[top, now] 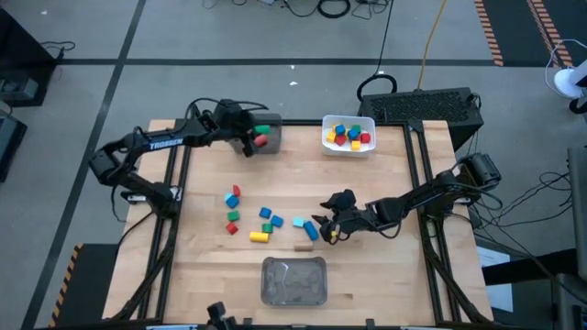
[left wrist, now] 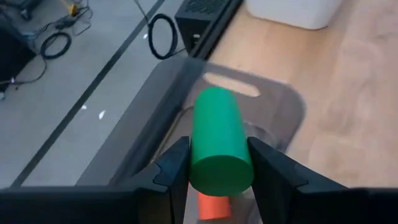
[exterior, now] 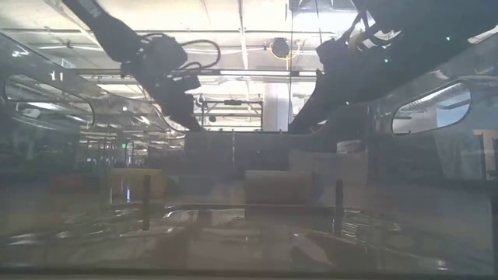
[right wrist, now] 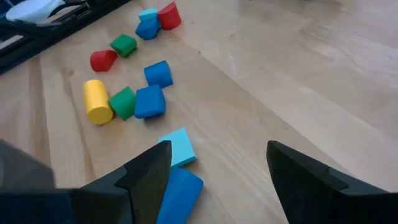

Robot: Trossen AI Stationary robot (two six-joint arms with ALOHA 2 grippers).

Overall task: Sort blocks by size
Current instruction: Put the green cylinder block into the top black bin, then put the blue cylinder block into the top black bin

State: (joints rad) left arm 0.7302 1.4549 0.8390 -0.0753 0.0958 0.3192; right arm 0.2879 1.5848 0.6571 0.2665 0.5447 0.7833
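Pinching green cylinder point(left wrist: 219, 142), left gripper point(left wrist: 217, 168) hangs over grey bin point(top: 267, 136); right gripper point(right wrist: 217, 171), fingers spread, hovers above blue blocks point(right wrist: 177, 168) on desk point(top: 385, 192).

The counter point(top: 385, 183) is a pale wood top, filling the middle of the high view. Along its upper edge sit a grey bin point(top: 265, 136) left of centre and a white bin point(top: 348, 135) just right of centre, the white one holding small blocks. A third, clear bin point(top: 294, 280) rests at the lower centre edge. Loose blocks point(top: 261, 220) lie scattered on the bare wood left of centre: red, blue and green ones at the left of the group, a yellow cylinder point(top: 259, 236) below, blue ones to the right, and a tan piece point(top: 304, 245) lowest.
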